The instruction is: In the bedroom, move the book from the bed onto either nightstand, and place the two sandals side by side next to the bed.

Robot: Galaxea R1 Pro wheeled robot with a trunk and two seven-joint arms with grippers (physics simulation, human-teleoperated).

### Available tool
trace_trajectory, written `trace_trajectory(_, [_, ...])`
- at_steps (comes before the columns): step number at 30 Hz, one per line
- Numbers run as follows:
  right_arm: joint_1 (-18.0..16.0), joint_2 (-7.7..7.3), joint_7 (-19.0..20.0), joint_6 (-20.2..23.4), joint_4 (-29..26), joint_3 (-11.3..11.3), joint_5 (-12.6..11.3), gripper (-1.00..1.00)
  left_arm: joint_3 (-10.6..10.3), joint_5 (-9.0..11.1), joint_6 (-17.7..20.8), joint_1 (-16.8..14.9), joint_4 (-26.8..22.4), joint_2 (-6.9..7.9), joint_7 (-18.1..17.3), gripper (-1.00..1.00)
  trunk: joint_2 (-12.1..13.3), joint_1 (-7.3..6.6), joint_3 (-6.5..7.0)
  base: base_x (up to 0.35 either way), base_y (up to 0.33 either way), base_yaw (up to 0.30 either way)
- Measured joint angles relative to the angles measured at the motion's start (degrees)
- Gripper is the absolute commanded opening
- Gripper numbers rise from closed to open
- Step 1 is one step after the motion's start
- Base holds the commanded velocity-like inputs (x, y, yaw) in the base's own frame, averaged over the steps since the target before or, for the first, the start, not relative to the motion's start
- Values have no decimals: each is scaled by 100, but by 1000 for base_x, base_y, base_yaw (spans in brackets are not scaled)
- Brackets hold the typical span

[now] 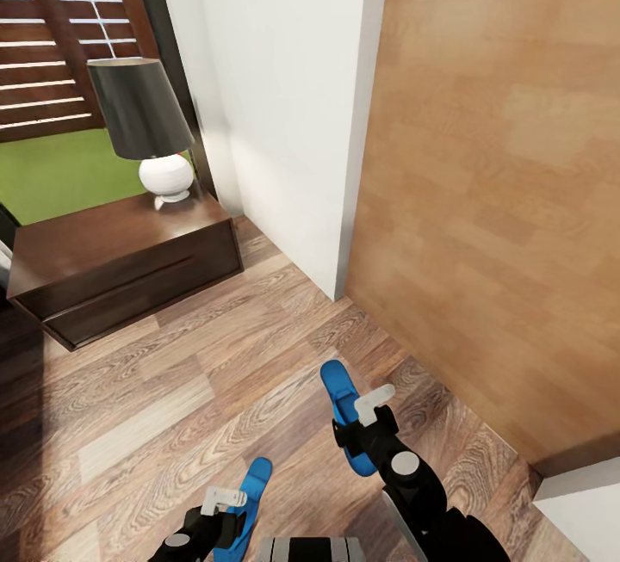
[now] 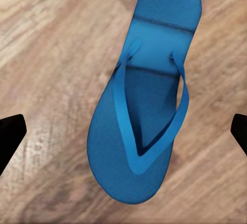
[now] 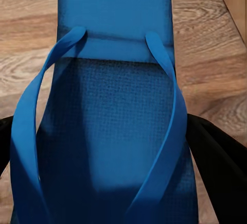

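The right gripper [image 1: 368, 424] is clamping one blue sandal [image 1: 343, 407] and holding it above the wood-plank floor [image 1: 172, 390]; in the right wrist view its dark fingers [image 3: 218, 167] are pressing against both edges of the sole [image 3: 116, 147], with the straps running forward from between them. The left gripper [image 1: 222, 510] is hanging with its jaws spread apart (only the black fingertips [image 2: 10, 134] are showing at the frame edges) directly over the other sandal [image 2: 141, 100], which is lying flat on the floor, untouched. Well ahead of the left gripper, a dark nightstand [image 1: 120, 265] is standing against the white wall [image 1: 284, 97], bearing a black-shaded lamp [image 1: 146, 127].
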Motion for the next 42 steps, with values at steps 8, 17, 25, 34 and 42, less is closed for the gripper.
trace_trajectory(8, [7, 2, -2, 441, -481, 38, -12, -100, 2, 3, -6, -4, -9, 0, 1, 100, 0, 0, 0, 0, 0, 0])
trace_trajectory(17, [7, 10, -6, 638, -616, 118, -14, -100, -40, 0, 23, -46, -170, 12, 72, 100, 0, 0, 0, 0, 0, 0])
trace_trajectory(25, [9, 37, -3, 658, -633, 157, -22, -100, -104, 0, -4, -52, -199, 22, 275, 100, -8, 16, -132, 0, 0, 0])
trace_trajectory(34, [11, 31, 1, 668, -643, 116, -15, -100, -160, 0, -8, -60, -213, 11, 312, 100, -9, 18, -155, 0, 0, 0])
trace_trajectory(42, [16, 38, 1, 770, -644, 129, -27, -100, -247, -41, -14, -93, -213, -3, 338, 100, -9, 18, -155, 0, 0, 0])
